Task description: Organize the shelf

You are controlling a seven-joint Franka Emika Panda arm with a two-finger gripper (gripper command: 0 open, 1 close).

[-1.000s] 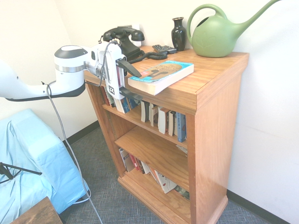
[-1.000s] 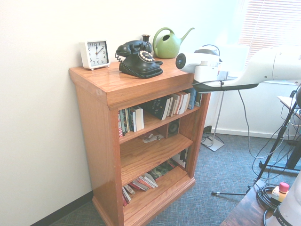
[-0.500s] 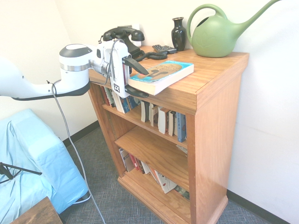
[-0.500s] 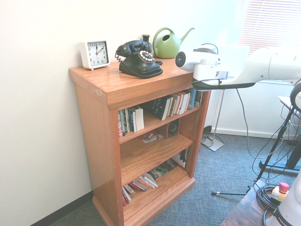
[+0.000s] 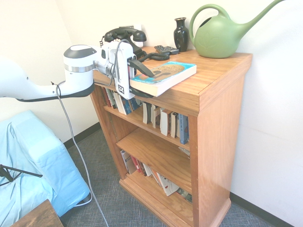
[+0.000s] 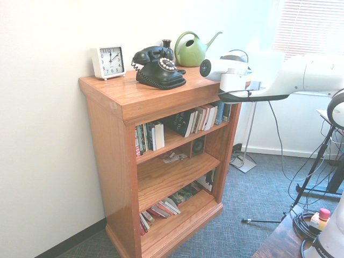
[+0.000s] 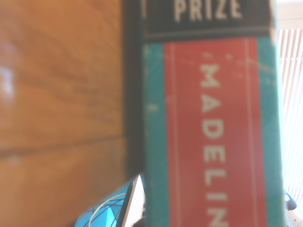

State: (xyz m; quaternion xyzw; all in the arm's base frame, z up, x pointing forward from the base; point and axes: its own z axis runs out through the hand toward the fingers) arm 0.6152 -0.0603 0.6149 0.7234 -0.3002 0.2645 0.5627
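Note:
The shelf is an orange-brown wooden bookcase with three tiers. A teal paperback book lies flat on its top board, one end overhanging the front edge. My gripper comes in level from the left and is open. One finger lies over the book's cover and the other reaches beneath the overhanging end. Up close, the wrist view shows the book's teal and red spine against the wood of the shelf. From the second exterior view, the arm's wrist hides the fingers.
On the top board stand a black telephone, a dark vase, a green watering can, a remote and a white clock. Upright books fill the top tier; leaning books sit on the bottom tier. Blue-covered furniture stands left.
The arm has moved right toward the shelf, sliding its fingers over and under the overhanging end of the book. The book has not moved.

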